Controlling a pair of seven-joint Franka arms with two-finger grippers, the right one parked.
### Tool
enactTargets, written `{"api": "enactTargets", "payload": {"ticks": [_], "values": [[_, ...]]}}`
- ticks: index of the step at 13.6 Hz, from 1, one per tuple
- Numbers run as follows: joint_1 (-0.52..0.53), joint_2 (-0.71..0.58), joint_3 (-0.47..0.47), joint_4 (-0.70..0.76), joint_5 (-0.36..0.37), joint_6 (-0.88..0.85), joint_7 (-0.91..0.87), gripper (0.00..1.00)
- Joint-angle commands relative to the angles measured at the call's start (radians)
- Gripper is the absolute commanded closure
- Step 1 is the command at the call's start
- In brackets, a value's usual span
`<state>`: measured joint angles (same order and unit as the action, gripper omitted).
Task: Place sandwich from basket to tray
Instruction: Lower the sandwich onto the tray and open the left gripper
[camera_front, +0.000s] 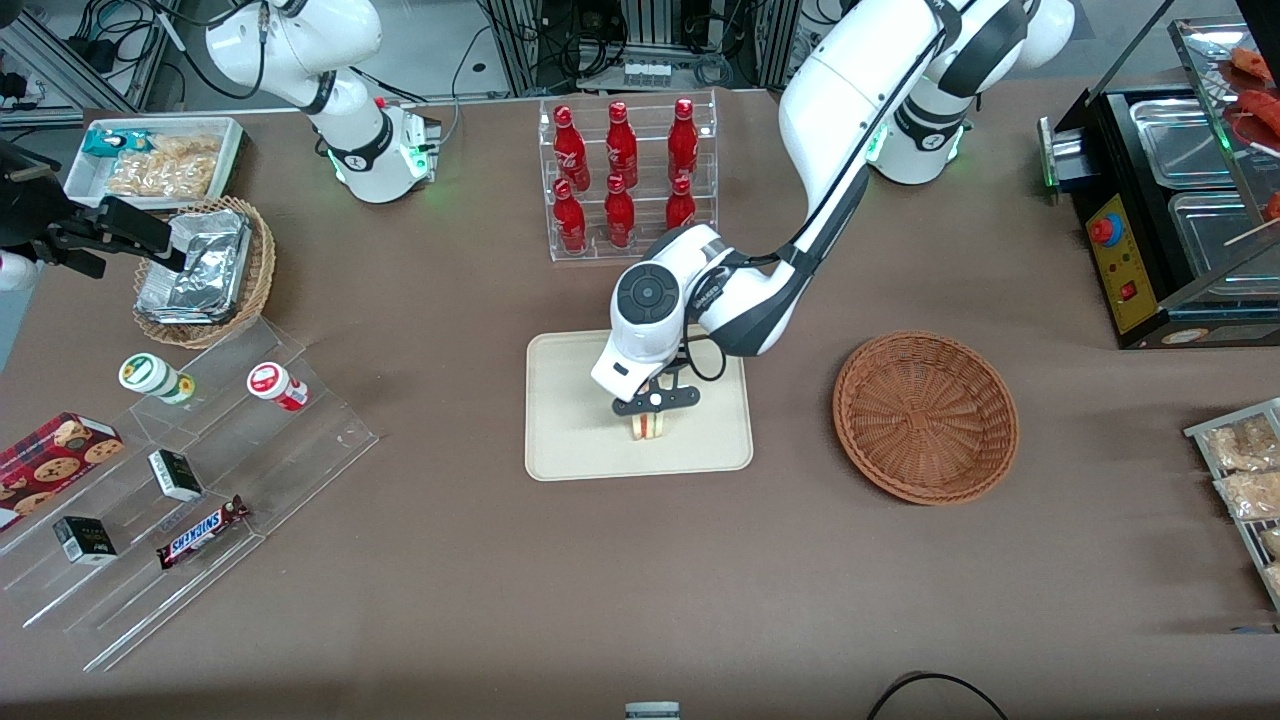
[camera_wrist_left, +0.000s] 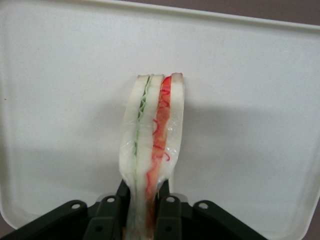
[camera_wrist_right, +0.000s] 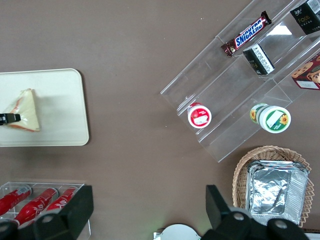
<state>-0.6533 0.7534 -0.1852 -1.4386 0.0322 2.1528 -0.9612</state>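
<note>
The sandwich (camera_front: 649, 427), a white-bread wedge with red and green filling, stands on edge over the cream tray (camera_front: 570, 420). My left gripper (camera_front: 655, 402) is shut on its upper end. In the left wrist view the black fingers (camera_wrist_left: 170, 212) pinch the sandwich (camera_wrist_left: 152, 130) from both sides, with the tray (camera_wrist_left: 250, 100) under it. I cannot tell whether the sandwich touches the tray. In the right wrist view the sandwich (camera_wrist_right: 24, 110) shows on the tray (camera_wrist_right: 60, 100). The reddish-brown basket (camera_front: 925, 415) lies empty beside the tray, toward the working arm's end.
A clear rack of red bottles (camera_front: 625, 175) stands farther from the front camera than the tray. Toward the parked arm's end are a tan basket with foil packets (camera_front: 200, 265), a white snack bin (camera_front: 155, 160) and acrylic steps with snacks (camera_front: 180, 480). A black warmer (camera_front: 1160, 200) stands at the working arm's end.
</note>
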Motion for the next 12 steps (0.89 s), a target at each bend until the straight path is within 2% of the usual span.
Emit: {"api": "enactTargets", "payload": {"ticks": [1,5,10,12], "values": [[0.000,-0.008,0.007,0.029,0.012,-0.004,-0.007,0.00],[-0.002,-0.066,0.007,0.021,0.017,-0.028,-0.011,0.00],[0.018,-0.167,0.027,0.012,0.018,-0.181,0.006,0.00],[0.065,-0.202,0.029,0.012,0.017,-0.272,0.045,0.00]]}}
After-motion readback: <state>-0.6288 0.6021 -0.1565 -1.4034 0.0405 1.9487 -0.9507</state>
